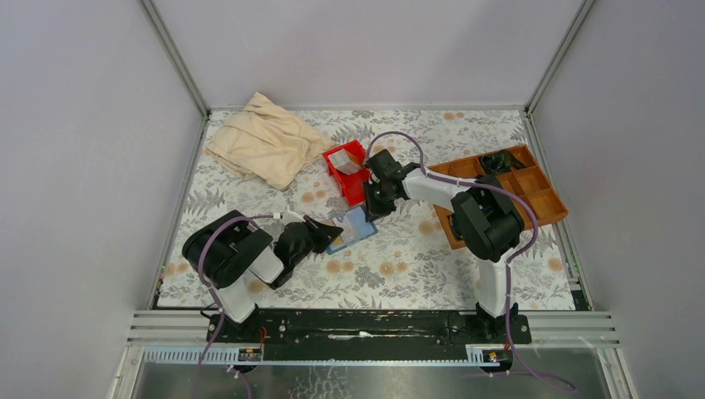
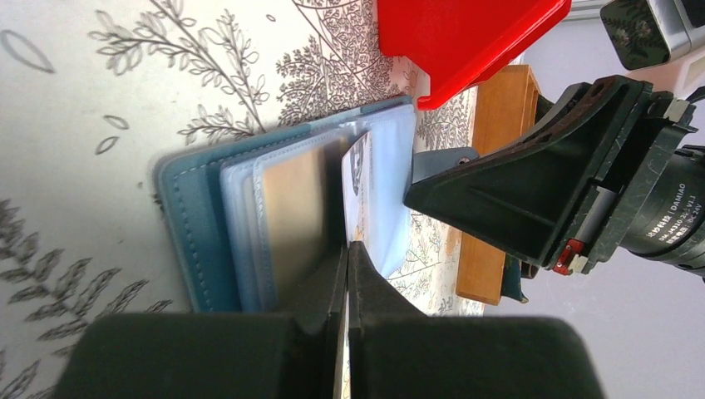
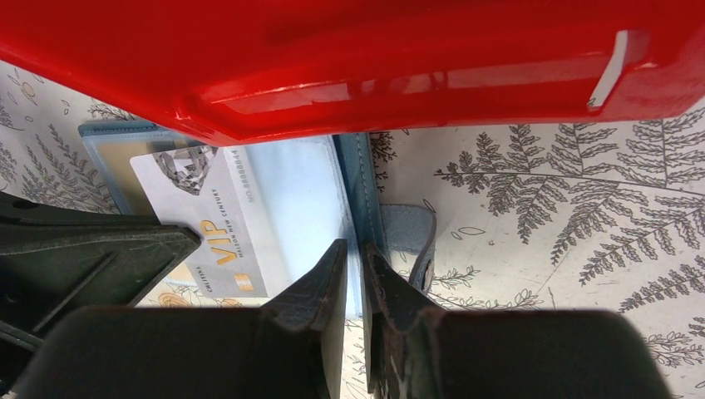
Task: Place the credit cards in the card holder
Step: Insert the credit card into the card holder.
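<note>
The teal-blue card holder [image 1: 356, 226] lies open on the floral table, its pale slots facing up [image 2: 199, 233]. My left gripper [image 2: 347, 246] is shut on a pale credit card [image 2: 357, 179], held edge-on over the open slots. The right wrist view shows that card's printed VIP face [image 3: 212, 224], with the left gripper [image 3: 187, 241] at its corner. My right gripper [image 3: 355, 249] is shut on the card holder's right edge [image 3: 366, 183], close to the clasp tab. Seen from above, the left gripper [image 1: 331, 231] and right gripper [image 1: 371, 208] stand on either side of the holder.
A red plastic bin [image 1: 347, 172] with something pale inside stands just behind the card holder and overhangs the right wrist view [image 3: 416, 66]. A brown wooden compartment tray [image 1: 507, 184] is at the right. A beige cloth [image 1: 266, 145] lies at the back left.
</note>
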Controlling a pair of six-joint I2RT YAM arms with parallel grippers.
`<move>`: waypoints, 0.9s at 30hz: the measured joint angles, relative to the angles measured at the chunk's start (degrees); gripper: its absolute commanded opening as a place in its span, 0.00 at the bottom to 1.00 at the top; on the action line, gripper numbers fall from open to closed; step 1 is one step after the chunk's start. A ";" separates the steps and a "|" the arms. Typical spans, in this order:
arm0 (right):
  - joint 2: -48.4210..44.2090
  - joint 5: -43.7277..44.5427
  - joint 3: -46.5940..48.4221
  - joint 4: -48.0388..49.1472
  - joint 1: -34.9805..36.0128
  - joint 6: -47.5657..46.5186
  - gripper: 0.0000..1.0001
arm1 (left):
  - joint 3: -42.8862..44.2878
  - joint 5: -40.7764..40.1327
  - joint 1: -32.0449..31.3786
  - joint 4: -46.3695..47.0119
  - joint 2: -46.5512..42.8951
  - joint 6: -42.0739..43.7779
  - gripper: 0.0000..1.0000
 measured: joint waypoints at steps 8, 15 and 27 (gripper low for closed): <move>0.00 -0.07 -0.07 0.04 0.00 0.00 0.18 | 3.74 -0.17 -1.03 -1.73 2.14 0.09 0.08; 0.00 -0.17 -0.07 0.04 0.00 -0.02 0.18 | 6.08 -0.17 -1.97 -3.34 3.67 0.22 0.21; 0.00 -0.24 -0.11 0.07 -0.02 -0.04 0.21 | 11.50 1.49 -3.93 -15.32 -0.37 4.90 0.39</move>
